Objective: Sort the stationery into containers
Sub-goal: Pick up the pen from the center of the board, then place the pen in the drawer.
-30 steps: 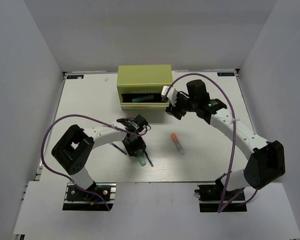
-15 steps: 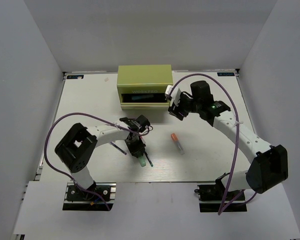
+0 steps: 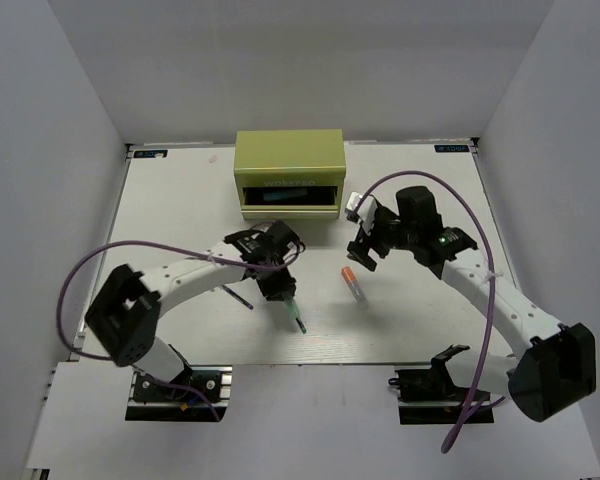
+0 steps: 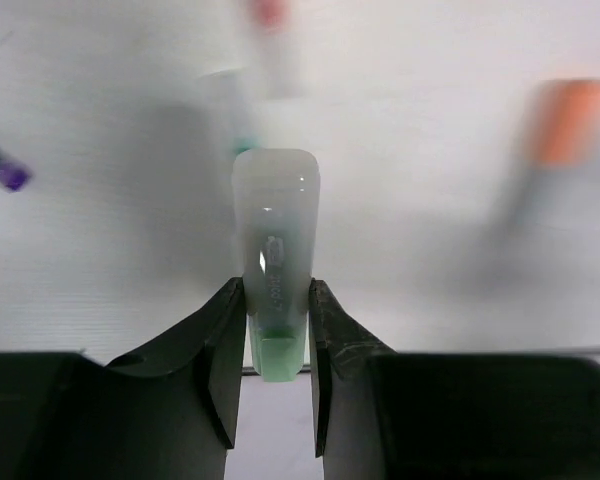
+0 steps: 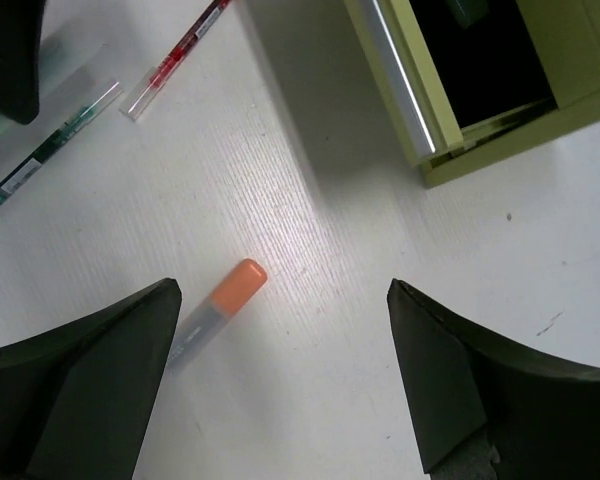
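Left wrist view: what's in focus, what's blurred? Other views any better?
Left wrist: only the pale green marker in the left gripper is sharp; the orange-capped pen behind is smeared. Right wrist: crisp, glare strip on the drawer rim. Top external: evenly lit.

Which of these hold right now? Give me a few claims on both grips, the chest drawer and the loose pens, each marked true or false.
1. The left fingers are shut on the pale green marker. True.
2. The right fingers grip the orange-capped marker. False: they stand open and empty, and that marker lies on the table below them.
3. A drawer of the chest is pulled open. True.
4. The red pen lies inside the open drawer. False: it lies on the table, outside the chest.
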You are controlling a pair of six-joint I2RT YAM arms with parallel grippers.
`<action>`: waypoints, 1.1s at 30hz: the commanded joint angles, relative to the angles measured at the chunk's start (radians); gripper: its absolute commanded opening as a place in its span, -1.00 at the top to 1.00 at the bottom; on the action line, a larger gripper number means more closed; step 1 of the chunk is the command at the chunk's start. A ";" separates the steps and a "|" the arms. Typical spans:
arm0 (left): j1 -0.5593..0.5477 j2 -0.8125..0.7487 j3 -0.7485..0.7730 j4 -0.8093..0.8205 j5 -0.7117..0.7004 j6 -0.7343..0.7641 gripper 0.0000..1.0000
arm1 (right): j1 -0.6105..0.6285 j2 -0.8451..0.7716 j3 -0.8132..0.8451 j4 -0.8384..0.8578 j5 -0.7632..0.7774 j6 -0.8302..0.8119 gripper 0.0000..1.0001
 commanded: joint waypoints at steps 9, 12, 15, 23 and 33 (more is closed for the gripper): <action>0.023 -0.251 0.078 0.461 -0.341 -0.229 1.00 | -0.077 -0.110 -0.118 0.043 0.000 0.129 0.16; 0.023 -0.212 0.125 0.583 -0.467 -0.259 1.00 | -0.088 -0.118 -0.140 0.049 -0.007 0.129 0.64; 0.032 -0.157 0.165 0.659 -0.575 -0.287 1.00 | -0.092 -0.121 -0.150 0.054 -0.007 0.120 0.64; 0.070 -0.046 0.210 0.675 -0.690 -0.356 1.00 | -0.094 -0.135 -0.187 0.069 -0.008 0.123 0.09; 0.092 0.049 0.201 0.715 -0.701 -0.378 1.00 | -0.094 -0.120 -0.201 0.081 -0.004 0.120 -0.15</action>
